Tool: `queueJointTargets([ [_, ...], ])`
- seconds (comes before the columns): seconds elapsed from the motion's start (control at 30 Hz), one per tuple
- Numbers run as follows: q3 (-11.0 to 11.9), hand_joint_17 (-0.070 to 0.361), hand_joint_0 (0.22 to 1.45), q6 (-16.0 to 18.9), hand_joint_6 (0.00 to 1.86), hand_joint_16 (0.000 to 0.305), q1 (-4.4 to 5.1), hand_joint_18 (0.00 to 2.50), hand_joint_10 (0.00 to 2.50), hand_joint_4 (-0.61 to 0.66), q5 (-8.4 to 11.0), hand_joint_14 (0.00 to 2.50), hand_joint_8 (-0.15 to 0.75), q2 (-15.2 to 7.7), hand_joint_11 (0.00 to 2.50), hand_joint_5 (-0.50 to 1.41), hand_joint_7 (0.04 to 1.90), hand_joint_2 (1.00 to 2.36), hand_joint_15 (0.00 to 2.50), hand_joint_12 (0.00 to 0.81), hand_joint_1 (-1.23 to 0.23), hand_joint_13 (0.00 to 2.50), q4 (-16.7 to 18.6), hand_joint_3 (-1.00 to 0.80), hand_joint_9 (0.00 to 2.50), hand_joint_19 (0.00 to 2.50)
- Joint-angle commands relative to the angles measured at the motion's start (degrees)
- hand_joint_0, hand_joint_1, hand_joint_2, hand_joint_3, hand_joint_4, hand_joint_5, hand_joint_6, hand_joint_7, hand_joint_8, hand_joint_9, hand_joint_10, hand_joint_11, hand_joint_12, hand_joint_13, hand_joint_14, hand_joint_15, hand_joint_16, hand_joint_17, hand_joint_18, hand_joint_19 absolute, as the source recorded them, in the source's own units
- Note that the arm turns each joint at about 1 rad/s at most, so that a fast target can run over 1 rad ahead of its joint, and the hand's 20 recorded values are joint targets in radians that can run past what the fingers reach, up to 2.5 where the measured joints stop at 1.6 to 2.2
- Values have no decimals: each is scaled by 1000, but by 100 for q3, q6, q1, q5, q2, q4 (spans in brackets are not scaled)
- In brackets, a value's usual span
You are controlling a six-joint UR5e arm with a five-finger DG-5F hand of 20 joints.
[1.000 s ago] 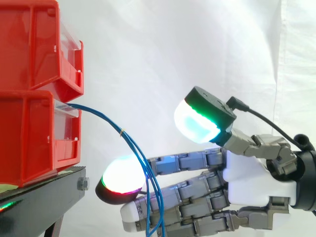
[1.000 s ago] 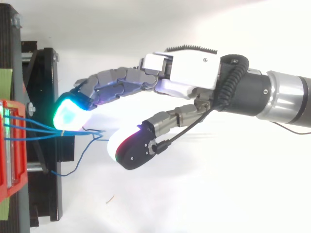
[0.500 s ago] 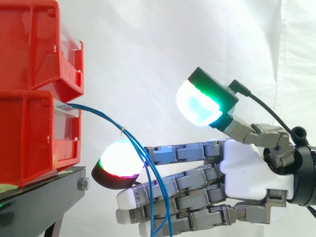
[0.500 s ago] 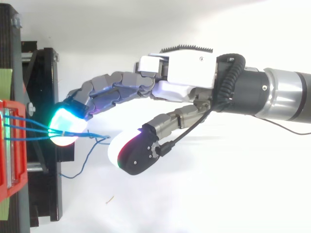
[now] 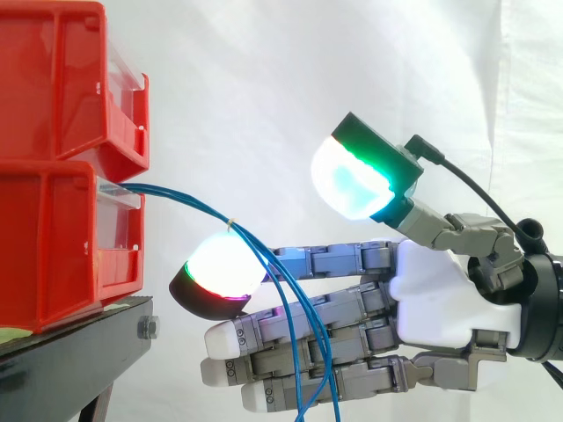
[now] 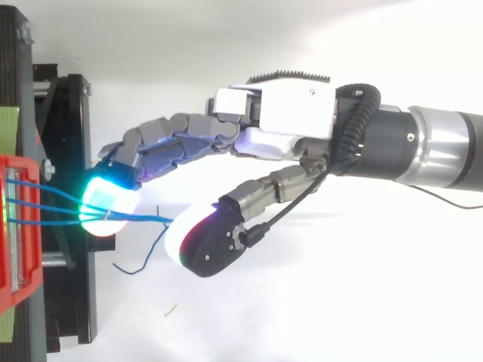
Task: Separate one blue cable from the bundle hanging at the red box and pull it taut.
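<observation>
Several thin blue cables (image 5: 180,199) leave the front of the lower red bin (image 5: 62,237), arc right to a small tie (image 5: 230,225), then hang down across my hand's straight fingers. My hand (image 5: 440,290) reaches in from the right, open, palm toward the camera. One glowing fingertip (image 5: 220,274) sits just under the tie, and the thumb pad (image 5: 352,180) is raised well above the cables. In the top view the cables (image 6: 139,219) run from the red bin (image 6: 19,249) over a cyan fingertip (image 6: 106,207) to the thumb pad (image 6: 198,243). A loose cable end (image 6: 139,260) curls below.
A second red bin (image 5: 62,79) is stacked on the lower one. Both rest on a black stand (image 5: 79,347) at the left, whose frame (image 6: 64,151) lies beneath the fingertips. A white curtain hangs behind.
My hand has risen and closed slightly. The tie and cable arc have lifted with the fingertip, and the hanging cables have swung right. From above, the loose end has shifted right.
</observation>
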Motion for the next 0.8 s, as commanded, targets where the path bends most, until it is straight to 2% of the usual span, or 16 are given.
queueJointTargets([
  [0.0,0,74,536,-3,503,33,0,159,9,203,-26,3,265,0,269,-190,925,1002,110,308,-687,360,9,-470,451,22],
  [0.17,0,74,533,-3,502,33,0,169,8,207,-61,4,265,-17,268,-190,918,1001,111,308,-686,368,62,-478,458,27],
  [0.23,26,74,532,14,503,33,0,171,7,207,-70,4,266,-132,261,-190,917,1001,112,309,-686,373,97,-476,460,26],
  [0.3,141,73,531,67,503,32,-9,178,7,206,-166,4,265,-316,262,-190,918,1001,109,308,-685,379,194,-481,462,35],
  [0.33,141,73,530,85,502,32,0,178,9,207,-237,4,266,-316,268,-190,918,1001,117,308,-685,381,203,-479,462,29],
  [0.53,193,72,530,129,503,32,-35,195,7,211,-333,4,267,-316,279,-182,973,1001,114,304,-686,394,71,-473,475,34],
  [0.77,193,70,546,252,503,31,-44,211,8,204,-377,5,266,-316,290,-179,999,1003,128,302,-687,413,106,-452,493,43],
])
